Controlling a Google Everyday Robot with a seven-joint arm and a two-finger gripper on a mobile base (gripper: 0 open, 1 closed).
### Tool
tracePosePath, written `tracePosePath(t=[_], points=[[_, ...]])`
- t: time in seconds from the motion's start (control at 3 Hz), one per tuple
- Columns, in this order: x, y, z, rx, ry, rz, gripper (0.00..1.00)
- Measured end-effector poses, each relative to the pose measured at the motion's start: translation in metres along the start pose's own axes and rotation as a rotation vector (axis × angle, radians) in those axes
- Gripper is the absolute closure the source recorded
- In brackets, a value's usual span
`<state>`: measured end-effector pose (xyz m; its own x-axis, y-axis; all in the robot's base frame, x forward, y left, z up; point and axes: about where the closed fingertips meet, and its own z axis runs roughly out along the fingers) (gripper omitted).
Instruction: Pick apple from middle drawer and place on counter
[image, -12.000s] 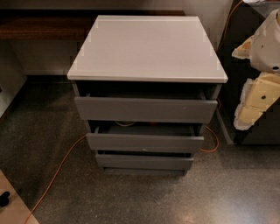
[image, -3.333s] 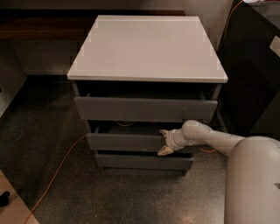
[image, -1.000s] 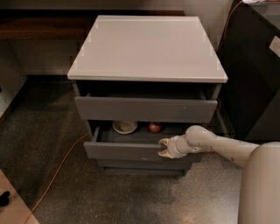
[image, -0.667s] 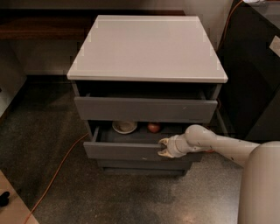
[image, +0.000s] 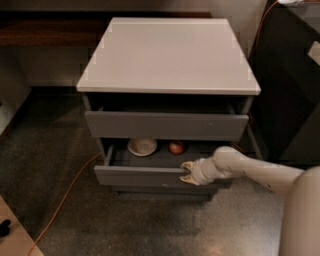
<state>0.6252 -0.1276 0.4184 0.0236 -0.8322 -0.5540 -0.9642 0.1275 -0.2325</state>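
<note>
The middle drawer (image: 145, 176) is pulled out, showing its grey interior. The small red apple (image: 176, 147) lies inside at the back, right of a round cream bowl (image: 142, 146). My gripper (image: 187, 172) comes in from the right and sits at the drawer's front edge, its cream fingers (image: 187, 164) set above and below the top of the front panel. The apple is behind and a little left of the gripper, apart from it. The pale counter (image: 167, 55) on top of the cabinet is bare.
The top drawer (image: 166, 125) is slightly ajar above. The bottom drawer (image: 160, 194) is just visible below. An orange cable (image: 65, 192) runs over the dark floor at left. A dark brown shelf (image: 45, 27) is at back left, a dark cabinet (image: 290, 85) at right.
The middle drawer has been pulled out from nearly shut, revealing the bowl and apple. Over the last second the gripper and drawer have moved a little further out.
</note>
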Motion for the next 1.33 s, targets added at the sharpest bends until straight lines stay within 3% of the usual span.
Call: tracePosePath(t=[0.67,1.0,1.33], points=[[-0.004,-0.002,-0.005,0.0,0.0,0.0,0.12],[-0.013,0.018,-0.011,-0.009,-0.049,-0.008,0.0],[-0.029,0.032,-0.02,-0.007,-0.103,-0.03,0.0]])
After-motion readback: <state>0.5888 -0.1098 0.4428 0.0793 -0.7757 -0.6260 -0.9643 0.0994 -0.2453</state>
